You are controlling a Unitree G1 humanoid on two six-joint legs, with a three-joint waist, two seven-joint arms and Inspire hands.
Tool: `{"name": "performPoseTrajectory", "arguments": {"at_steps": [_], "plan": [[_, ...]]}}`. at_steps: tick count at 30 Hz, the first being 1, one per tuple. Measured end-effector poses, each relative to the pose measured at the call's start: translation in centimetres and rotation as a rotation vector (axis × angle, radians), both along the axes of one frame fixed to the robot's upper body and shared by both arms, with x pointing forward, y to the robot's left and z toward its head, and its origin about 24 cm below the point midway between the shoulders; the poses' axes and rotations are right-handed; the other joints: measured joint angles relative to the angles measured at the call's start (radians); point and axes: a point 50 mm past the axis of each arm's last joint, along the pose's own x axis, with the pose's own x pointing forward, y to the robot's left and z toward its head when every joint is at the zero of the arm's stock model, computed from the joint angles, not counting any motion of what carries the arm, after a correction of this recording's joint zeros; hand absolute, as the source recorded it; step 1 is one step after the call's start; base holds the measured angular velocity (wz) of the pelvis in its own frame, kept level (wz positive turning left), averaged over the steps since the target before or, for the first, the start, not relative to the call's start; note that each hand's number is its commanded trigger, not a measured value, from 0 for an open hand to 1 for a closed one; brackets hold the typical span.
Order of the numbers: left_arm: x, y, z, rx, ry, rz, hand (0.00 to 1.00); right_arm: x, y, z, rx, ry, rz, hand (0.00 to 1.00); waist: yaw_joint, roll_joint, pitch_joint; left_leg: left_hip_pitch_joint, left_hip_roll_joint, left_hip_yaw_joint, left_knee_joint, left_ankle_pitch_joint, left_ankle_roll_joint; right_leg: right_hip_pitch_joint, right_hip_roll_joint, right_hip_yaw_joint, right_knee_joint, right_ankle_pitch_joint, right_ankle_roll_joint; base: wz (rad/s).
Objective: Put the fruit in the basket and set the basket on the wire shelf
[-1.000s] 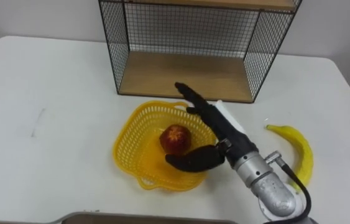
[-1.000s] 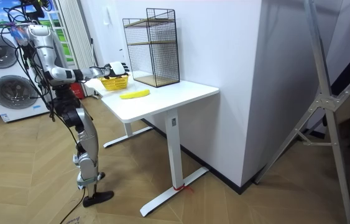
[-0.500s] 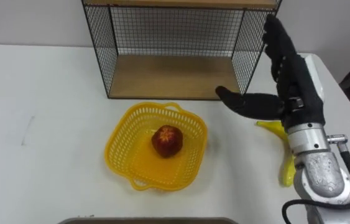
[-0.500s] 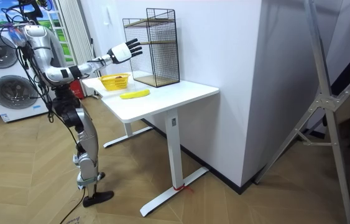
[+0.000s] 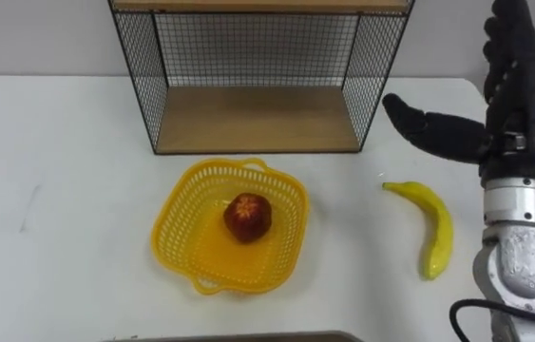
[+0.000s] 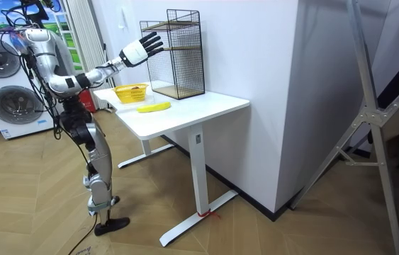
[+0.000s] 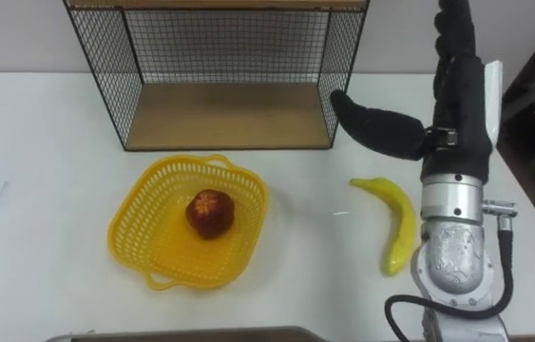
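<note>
The yellow plastic basket (image 5: 177, 231) sits on the white table (image 5: 58, 171) near its middle, just on the near side of the wire shelf (image 5: 370, 66), and holds one red apple (image 5: 247, 217) lying on its floor a little right of centre. The banana (image 5: 435, 231) lies on the bare tabletop to the right of the basket, well apart from it, with its stem end pointing far-left. The black wire shelf stands at the far edge of the table, and its wooden bottom board (image 5: 257, 119) carries nothing. The right hand (image 5: 517, 100) is held up in the air above the table's right side, beyond the banana and touching nothing, with its fingers straight and the thumb spread out to the left. In the room view the robot stands upright at the end of the table on the room view's left, its right arm stretched toward the shelf.
</note>
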Motion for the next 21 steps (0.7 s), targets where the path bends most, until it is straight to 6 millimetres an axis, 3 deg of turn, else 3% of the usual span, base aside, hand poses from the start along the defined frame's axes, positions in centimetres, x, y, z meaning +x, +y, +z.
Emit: {"name": "performPoseTrajectory", "arguments": {"at_steps": [3,10,21], "plan": [[0.0,0.0,0.0,0.000,0.009,0.003,0.00,-0.1,-0.8,-1.5,-0.016,0.058,-0.065,0.00,0.000,-0.004,0.0009,0.012,0.000,0.001,-0.001,0.000,0.000,0.003,0.000,0.000,-0.002,0.000,0.001,-0.01],[0.7,0.6,0.3,0.021,-0.012,0.040,0.00,-0.8,-3.2,-7.8,-0.055,0.366,-0.193,0.00,0.008,-0.020,-0.0024,0.007,-0.001,-0.001,-0.007,0.000,0.000,-0.001,0.001,0.000,-0.012,-0.001,0.002,0.00],[0.8,0.8,0.4,0.043,-0.004,0.047,0.00,-1.7,-3.8,-11.0,-0.099,0.543,-0.207,0.00,0.006,-0.012,-0.0027,0.000,-0.001,-0.005,-0.006,0.000,0.000,0.001,0.000,-0.007,-0.015,0.000,0.002,0.01]]}}
